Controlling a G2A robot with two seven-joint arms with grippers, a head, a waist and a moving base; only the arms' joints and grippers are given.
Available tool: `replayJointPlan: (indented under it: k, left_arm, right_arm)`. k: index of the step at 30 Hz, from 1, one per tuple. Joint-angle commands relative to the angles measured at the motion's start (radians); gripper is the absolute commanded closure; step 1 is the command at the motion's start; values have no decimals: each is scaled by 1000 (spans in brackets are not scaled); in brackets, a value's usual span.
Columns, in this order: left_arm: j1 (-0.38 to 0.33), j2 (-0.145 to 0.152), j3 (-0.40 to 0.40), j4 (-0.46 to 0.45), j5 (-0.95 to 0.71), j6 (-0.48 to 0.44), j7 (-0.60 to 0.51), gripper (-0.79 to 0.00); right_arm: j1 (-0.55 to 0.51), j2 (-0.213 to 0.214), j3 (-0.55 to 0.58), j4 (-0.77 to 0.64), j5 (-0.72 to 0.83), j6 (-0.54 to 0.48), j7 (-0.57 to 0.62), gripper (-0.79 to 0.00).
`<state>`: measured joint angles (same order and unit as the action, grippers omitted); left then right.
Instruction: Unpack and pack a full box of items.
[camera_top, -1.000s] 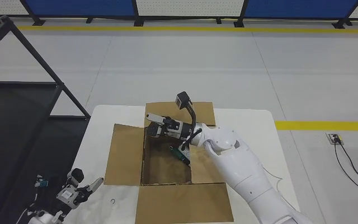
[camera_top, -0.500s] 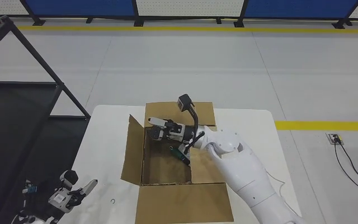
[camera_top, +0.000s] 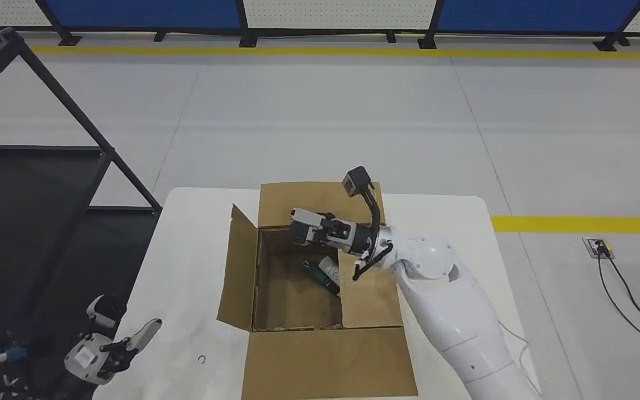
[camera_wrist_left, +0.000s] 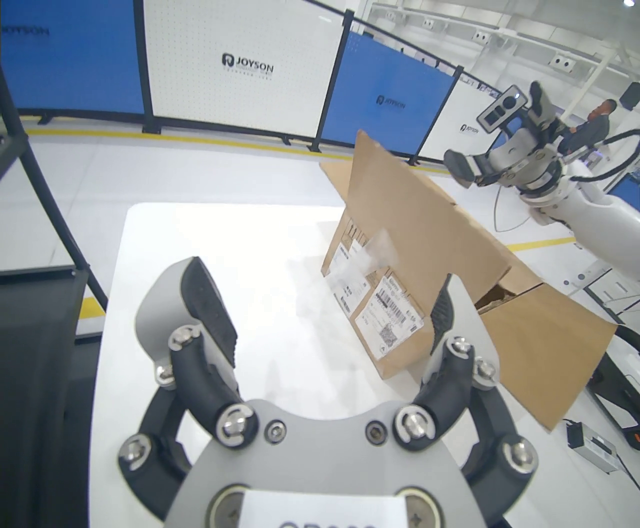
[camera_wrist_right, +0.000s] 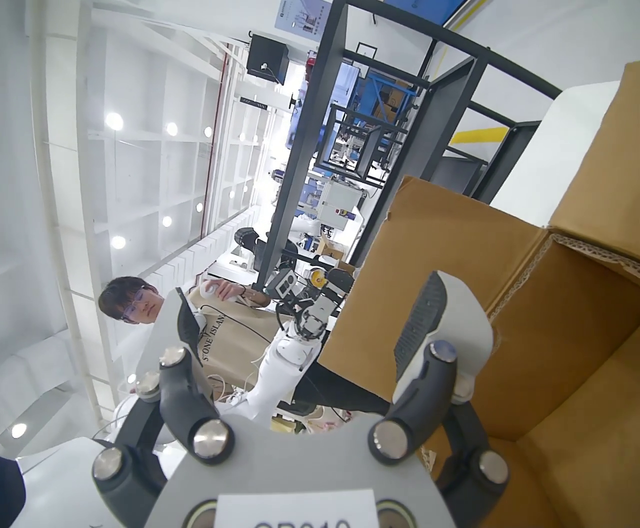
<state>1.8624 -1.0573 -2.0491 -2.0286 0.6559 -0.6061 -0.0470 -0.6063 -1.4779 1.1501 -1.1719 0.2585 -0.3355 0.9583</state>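
Note:
An open cardboard box (camera_top: 300, 300) stands on the white table (camera_top: 185, 225). Its flap (camera_top: 234, 268) on the side toward my left arm stands upright, the far and near flaps lie folded out, and the right flap lies folded in. Inside lies a green and white item (camera_top: 322, 270). My right gripper (camera_top: 296, 226) hangs open and empty over the far part of the box, and its own view has the gripper (camera_wrist_right: 305, 325) facing the upright flap (camera_wrist_right: 425, 280). My left gripper (camera_top: 125, 318) is open and empty beyond the table's near left corner. From there the left gripper (camera_wrist_left: 325, 310) faces the labelled box (camera_wrist_left: 425, 260).
A small ring-like object (camera_top: 201, 360) lies on the table near the front left. A black frame rack (camera_top: 60, 200) stands to the left of the table. Bare table (camera_wrist_left: 200, 235) lies between my left gripper and the box.
The box's left flap has swung from flat to upright. My right gripper has shifted to the right over the box. My left gripper has drawn back toward the lower left, off the table.

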Motion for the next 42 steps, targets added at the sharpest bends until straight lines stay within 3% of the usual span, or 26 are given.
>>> replayJointPlan:
  k: [1, 8, 14, 19, 25, 28, 42]
  left_arm:
    - [9, -1, -19, -46, -6, 0, 1, -785]
    - [3, -3, -47, -215, -37, 40, -47, -785]
    - [-62, 1, 16, -321, 26, 98, -109, -785]
    - [-196, 9, 148, -321, 71, 140, -178, -785]
    - [-405, 11, 396, -321, 88, 286, -340, -785]
    - [-523, 9, 514, -274, 130, 325, -409, -785]
    - [-513, 7, 522, -259, 101, 330, -406, -785]
  right_arm:
    - [-33, 15, 40, -59, -17, 0, 28, -785]
    - [-186, 71, 212, -299, -96, 24, 95, -785]
    - [-304, 109, 364, -424, -59, 51, 171, -785]
    - [-372, 136, 486, -467, 66, 58, 273, -785]
    - [-362, 171, 617, -395, 149, 58, 413, -785]
    - [-344, 182, 635, -370, 116, 61, 461, -785]
    - [-347, 182, 630, -378, 117, 64, 437, -785]
